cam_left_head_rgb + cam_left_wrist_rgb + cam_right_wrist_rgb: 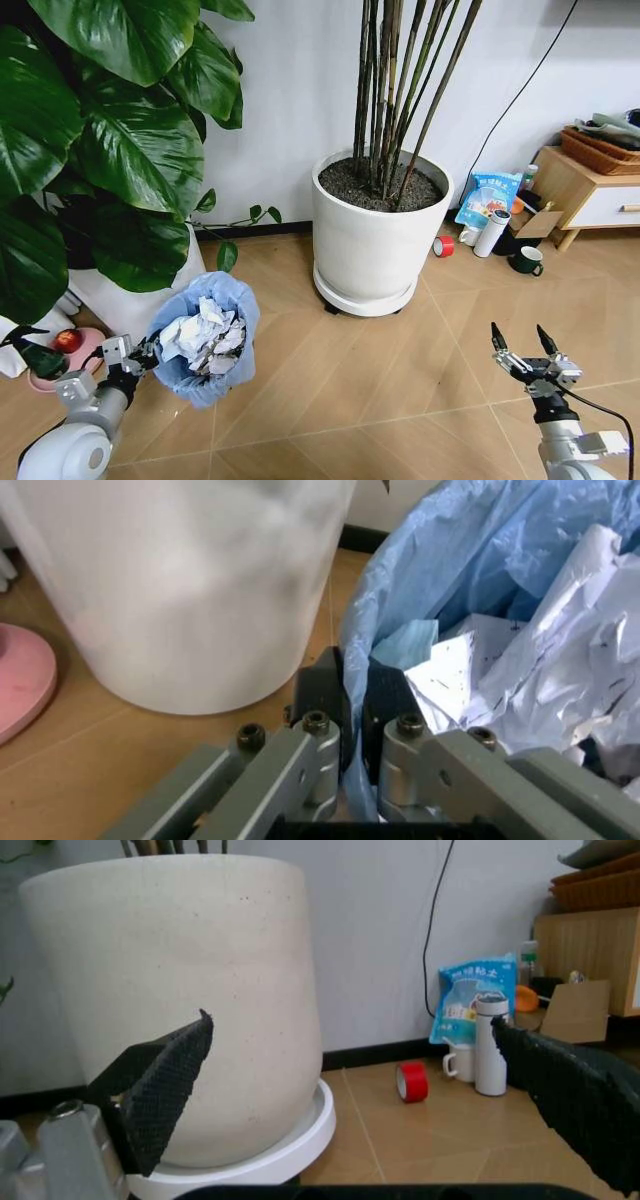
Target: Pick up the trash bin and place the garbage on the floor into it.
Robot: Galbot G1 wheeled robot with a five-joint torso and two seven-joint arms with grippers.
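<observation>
Crinkly light-blue plastic lines the trash bin, which the left gripper holds tipped just above the floor beside the leafy plant's white pot, its fingers clamped together on the bag-covered rim. Crumpled white paper fills it (no loose litter lies on the nearby planks). The right gripper, fingers spread wide and empty, hangs low, well apart in front and to the right of the round white planter.

Crinkly plastic-lined trash bin, crumpled paper
</observation>
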